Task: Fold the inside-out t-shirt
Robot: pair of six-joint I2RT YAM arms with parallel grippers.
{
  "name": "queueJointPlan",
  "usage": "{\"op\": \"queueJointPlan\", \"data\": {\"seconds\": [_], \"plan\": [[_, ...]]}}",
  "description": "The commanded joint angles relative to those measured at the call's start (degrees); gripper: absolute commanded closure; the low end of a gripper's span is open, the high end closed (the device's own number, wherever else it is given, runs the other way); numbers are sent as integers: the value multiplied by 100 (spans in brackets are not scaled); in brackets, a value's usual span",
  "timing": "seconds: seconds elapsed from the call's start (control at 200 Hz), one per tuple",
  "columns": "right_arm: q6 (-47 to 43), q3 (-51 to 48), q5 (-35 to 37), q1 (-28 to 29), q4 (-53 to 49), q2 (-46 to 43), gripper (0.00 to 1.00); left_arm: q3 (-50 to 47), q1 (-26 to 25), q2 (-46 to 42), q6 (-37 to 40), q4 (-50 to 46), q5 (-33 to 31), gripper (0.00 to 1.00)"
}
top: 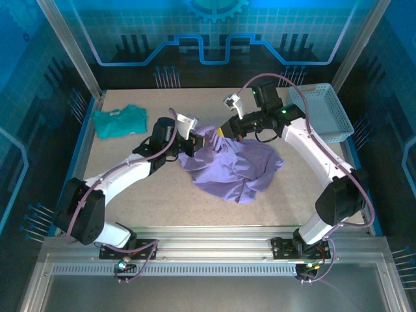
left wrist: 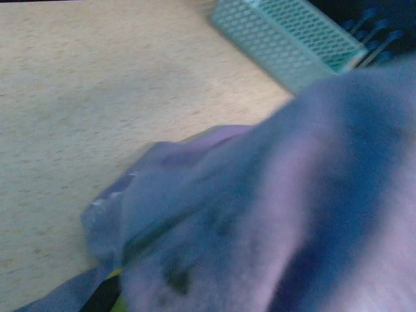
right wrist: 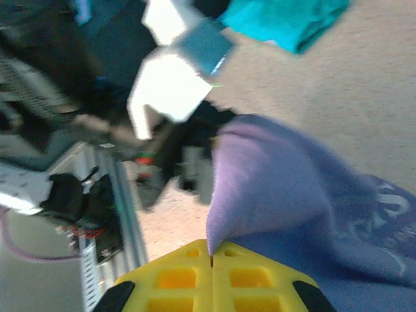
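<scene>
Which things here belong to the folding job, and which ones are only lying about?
For the job: purple t-shirt; right fingers, pinching it.
Lying about: teal shirt; blue basket.

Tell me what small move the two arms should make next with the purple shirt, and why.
Probably raise both and ease them apart: the left gripper and right gripper pinch the purple t-shirt close together, and it lies crumpled in a heap.

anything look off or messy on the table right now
The purple t-shirt lies in a crumpled heap mid-table, its edge pinched by the left gripper and right gripper. The teal shirt and basket look tidy.
</scene>
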Motion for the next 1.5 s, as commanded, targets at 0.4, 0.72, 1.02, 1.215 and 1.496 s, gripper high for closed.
{"op": "queueJointPlan", "data": {"seconds": [0.4,0.72,1.02,1.215,1.496], "plan": [[921,-994,-2404,105,1660,-607,100,101,188,-760,-206,-759,-1934,100],[1917,-1160,-1370,283,2347,-510,100,256,188,-698,-478,-1436,-2386,48],[2753,-1365,-601,285,2956,-174,100,-878,188,-2269,-1309,-2005,-1889,16],[2962,-1378,-407,334,3078,-54,100,-1415,37,-2929,-2554,-1650,-912,18],[2974,-1368,-297,416,3044,-5,100,-1388,-859,-1828,-3975,520,-15,24]]}}
